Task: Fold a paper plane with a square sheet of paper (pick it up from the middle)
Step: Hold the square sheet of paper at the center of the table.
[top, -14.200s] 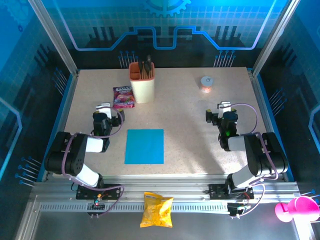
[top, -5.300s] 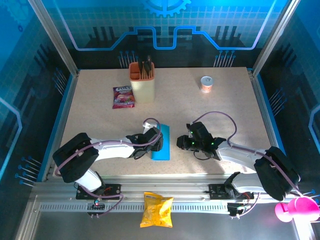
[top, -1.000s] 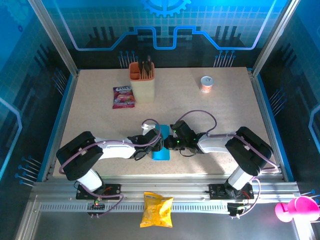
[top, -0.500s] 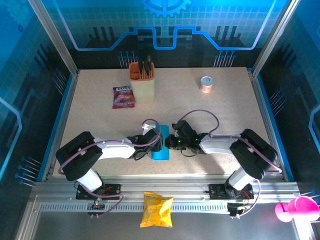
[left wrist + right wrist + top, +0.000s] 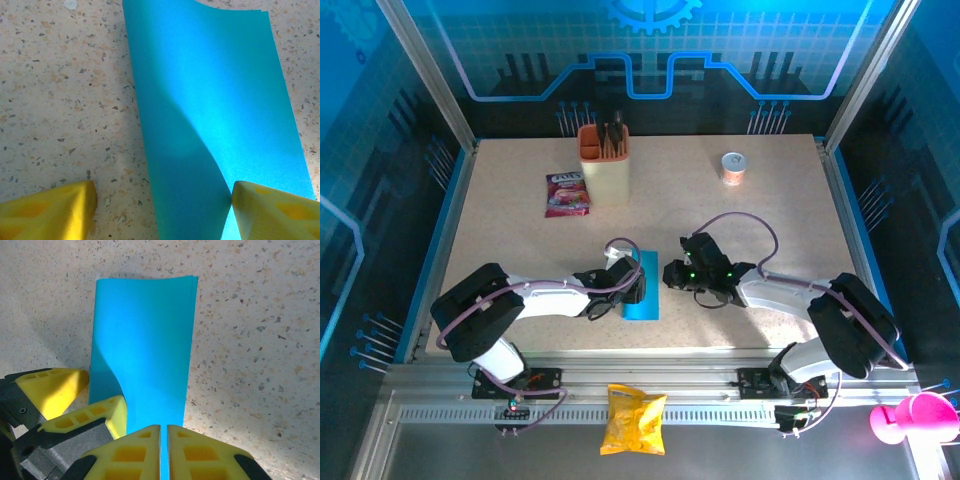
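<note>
Seen from above, the square sheet of paper (image 5: pixel 645 295) is doubled into a narrow strip and lies on the speckled bench (image 5: pixel 740 210) between the arms, its long axis running from near edge to far. The left gripper (image 5: pixel 628 285) sits at its left long edge and the right gripper (image 5: pixel 668 279) at its right, but the left one is nearer. In the left wrist view the jaws stand wide open across the strip. One yellow finger (image 5: pixel 50 212) is over bare bench and the other (image 5: pixel 272 210) is on the paper, whose upper layer bows up in a soft curl instead of lying creased. The paper is thin, matte, bright cyan and unmarked. In the right wrist view the jaws are closed almost tip to tip, gripping nothing I can make out, poised at the strip's near end. The strip runs lengthwise away from them, and its far end shows two slightly offset layers. The fold probably needs pressing flat.
</note>
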`<action>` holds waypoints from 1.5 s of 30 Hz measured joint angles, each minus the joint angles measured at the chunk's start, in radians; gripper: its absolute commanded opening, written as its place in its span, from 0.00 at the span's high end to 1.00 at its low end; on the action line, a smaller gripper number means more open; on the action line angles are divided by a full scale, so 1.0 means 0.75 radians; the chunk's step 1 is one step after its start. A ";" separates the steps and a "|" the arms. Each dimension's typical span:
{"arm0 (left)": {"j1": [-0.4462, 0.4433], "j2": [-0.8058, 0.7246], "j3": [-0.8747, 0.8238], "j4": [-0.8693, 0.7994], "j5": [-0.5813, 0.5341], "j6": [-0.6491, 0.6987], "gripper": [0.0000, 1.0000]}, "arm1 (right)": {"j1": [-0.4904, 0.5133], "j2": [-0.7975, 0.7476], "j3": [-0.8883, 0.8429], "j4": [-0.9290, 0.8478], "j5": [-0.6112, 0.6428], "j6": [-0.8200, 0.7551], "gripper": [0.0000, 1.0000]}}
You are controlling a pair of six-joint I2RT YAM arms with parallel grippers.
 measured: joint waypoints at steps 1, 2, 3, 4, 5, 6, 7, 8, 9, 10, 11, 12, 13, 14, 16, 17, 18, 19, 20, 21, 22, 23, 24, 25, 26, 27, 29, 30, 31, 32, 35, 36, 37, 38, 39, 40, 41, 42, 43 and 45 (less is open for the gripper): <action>0.000 0.000 0.000 0.000 0.001 0.003 0.26 | 0.000 0.006 0.000 0.001 -0.001 0.000 0.87; 0.000 0.000 0.000 0.000 0.001 0.003 0.26 | 0.000 0.012 0.000 0.002 -0.003 0.000 0.87; 0.000 0.000 0.000 -0.001 0.001 0.003 0.26 | 0.000 0.019 0.000 0.002 -0.006 0.000 0.87; 0.000 0.000 0.000 0.000 0.001 0.003 0.26 | 0.000 0.027 0.000 0.002 -0.010 -0.001 0.87; 0.000 0.000 0.000 0.000 0.001 0.003 0.26 | 0.001 0.036 0.000 0.003 -0.011 -0.001 0.87; 0.000 0.000 0.000 0.000 0.001 0.003 0.26 | 0.001 0.043 0.000 0.004 -0.014 -0.003 0.88; 0.000 0.000 0.000 0.000 0.001 0.003 0.26 | 0.003 0.053 0.001 0.006 -0.015 -0.005 0.87; 0.000 0.000 0.000 0.000 0.001 0.003 0.26 | 0.006 0.065 0.003 0.007 -0.017 -0.005 0.88; 0.000 0.000 0.000 -0.001 0.001 0.003 0.26 | 0.012 0.077 0.005 0.008 -0.020 -0.007 0.88; 0.000 0.000 0.000 0.000 0.001 0.003 0.26 | 0.020 0.091 0.011 0.008 -0.022 -0.009 0.88; 0.000 0.000 0.000 0.000 0.001 0.003 0.26 | 0.030 0.111 0.020 0.010 -0.025 -0.010 0.88; 0.000 0.001 0.000 0.000 0.001 0.003 0.26 | 0.040 0.130 0.031 0.012 -0.025 -0.010 0.88; 0.000 0.000 0.000 0.000 0.001 0.003 0.26 | 0.051 0.149 0.041 0.017 -0.032 -0.010 0.88; 0.000 0.001 0.000 0.000 0.001 0.003 0.26 | 0.062 0.165 0.049 0.023 -0.037 -0.010 0.88; 0.000 0.000 0.000 0.000 0.001 0.003 0.26 | 0.076 0.194 0.065 0.035 -0.045 -0.009 0.88; 0.000 0.000 0.000 0.000 0.001 0.003 0.26 | 0.082 0.209 0.072 0.042 -0.046 -0.009 0.88; 0.000 0.000 -0.001 0.000 0.001 0.003 0.26 | 0.087 0.222 0.080 0.044 -0.048 -0.009 0.89; 0.000 0.000 -0.001 0.001 0.001 0.003 0.26 | 0.092 0.238 0.087 0.050 -0.049 -0.009 0.89; 0.000 0.000 -0.002 0.000 0.001 0.003 0.26 | 0.096 0.250 0.094 0.054 -0.049 -0.009 0.89; 0.000 0.000 -0.001 0.001 0.001 0.003 0.26 | 0.099 0.260 0.099 0.056 -0.049 -0.009 0.89; 0.000 0.000 -0.002 0.001 0.000 0.003 0.26 | 0.102 0.272 0.102 0.063 -0.049 -0.009 0.90; 0.000 0.000 -0.002 0.001 0.000 0.003 0.26 | 0.103 0.282 0.105 0.066 -0.049 -0.008 0.91; 0.000 0.000 -0.002 0.001 0.001 0.003 0.26 | 0.104 0.291 0.106 0.068 -0.049 -0.004 0.91; 0.000 -0.001 -0.002 0.001 0.001 0.003 0.26 | 0.105 0.306 0.106 0.071 -0.048 0.001 0.92; 0.000 -0.002 -0.002 0.001 0.001 0.003 0.26 | 0.105 0.318 0.106 0.071 -0.047 0.007 0.93; 0.001 -0.004 -0.002 -0.001 0.004 0.003 0.26 | 0.105 0.326 0.106 0.079 -0.049 0.013 0.94; 0.006 -0.012 -0.002 -0.006 0.015 0.001 0.26 | 0.106 0.331 0.106 0.095 -0.045 0.026 0.95; 0.011 -0.020 -0.002 -0.011 0.026 0.001 0.26 | 0.106 0.334 0.106 0.101 -0.045 0.033 0.95; 0.020 -0.034 -0.001 -0.021 0.036 -0.004 0.25 | 0.106 0.336 0.106 0.107 -0.045 0.042 0.95; 0.031 -0.054 -0.001 -0.037 0.046 -0.004 0.25 | 0.106 0.337 0.105 0.110 -0.045 0.047 0.96; 0.069 -0.153 -0.001 -0.081 0.092 -0.008 0.24 | 0.106 0.340 0.099 0.125 -0.044 0.059 0.96; 0.084 -0.197 -0.001 -0.094 0.110 -0.008 0.24 | 0.106 0.340 0.096 0.131 -0.044 0.063 0.96; 0.100 -0.241 0.001 -0.106 0.129 -0.008 0.25 | 0.106 0.340 0.094 0.137 -0.044 0.069 0.96; 0.112 -0.278 0.002 -0.113 0.149 -0.008 0.28 | 0.106 0.340 0.090 0.142 -0.043 0.072 0.96; 0.124 -0.307 0.002 -0.116 0.168 -0.007 0.36 | 0.106 0.340 0.089 0.146 -0.043 0.076 0.96; 0.136 -0.338 0.002 -0.117 0.194 -0.007 0.46 | 0.106 0.341 0.089 0.149 -0.043 0.077 0.96; 0.144 -0.357 0.005 -0.120 0.222 -0.003 0.55 | 0.107 0.343 0.089 0.153 -0.043 0.078 0.96; 0.152 -0.370 0.008 -0.122 0.251 0.003 0.61 | 0.107 0.345 0.089 0.157 -0.043 0.079 0.96; 0.154 -0.376 0.011 -0.119 0.280 0.009 0.66 | 0.108 0.349 0.089 0.163 -0.043 0.081 0.96; 0.158 -0.376 0.014 -0.113 0.337 0.024 0.78 | 0.109 0.355 0.089 0.178 -0.043 0.083 0.96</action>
